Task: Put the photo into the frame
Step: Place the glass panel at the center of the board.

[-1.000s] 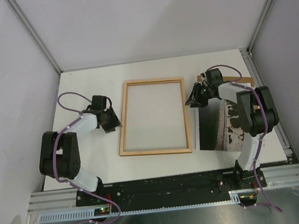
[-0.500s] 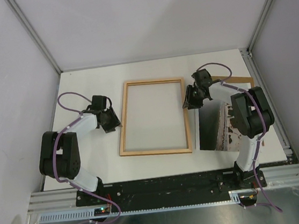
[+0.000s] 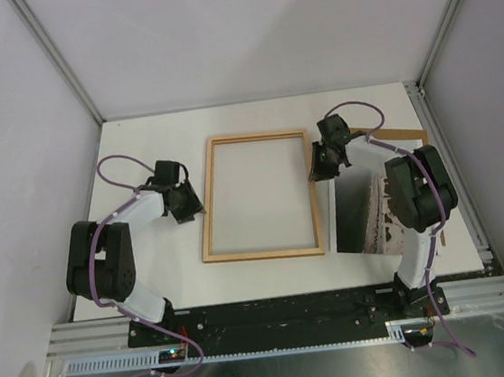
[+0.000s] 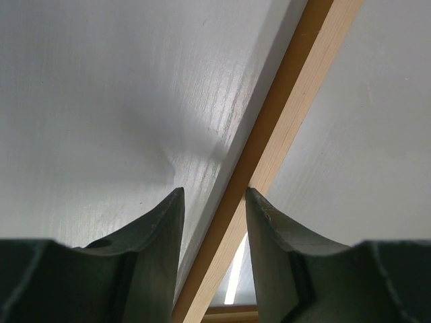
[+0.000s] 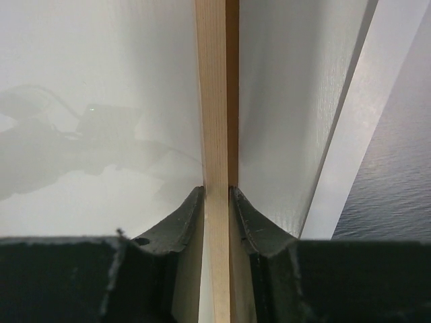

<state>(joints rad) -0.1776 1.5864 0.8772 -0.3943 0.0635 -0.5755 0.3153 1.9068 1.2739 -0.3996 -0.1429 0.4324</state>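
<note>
Wrist view alone shows right jaws pinching the frame.

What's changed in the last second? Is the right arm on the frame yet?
Yes. The right gripper swung left from near the photo's far corner to the frame's right rail, and its fingers closed onto that rail. The left gripper stayed open astride the left rail. The frame has shifted slightly; the photo hasn't moved.

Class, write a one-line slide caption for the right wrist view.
The right gripper clamps a light wood rail of the frame between its jaws; the photo shows grey water at lower right.
</note>
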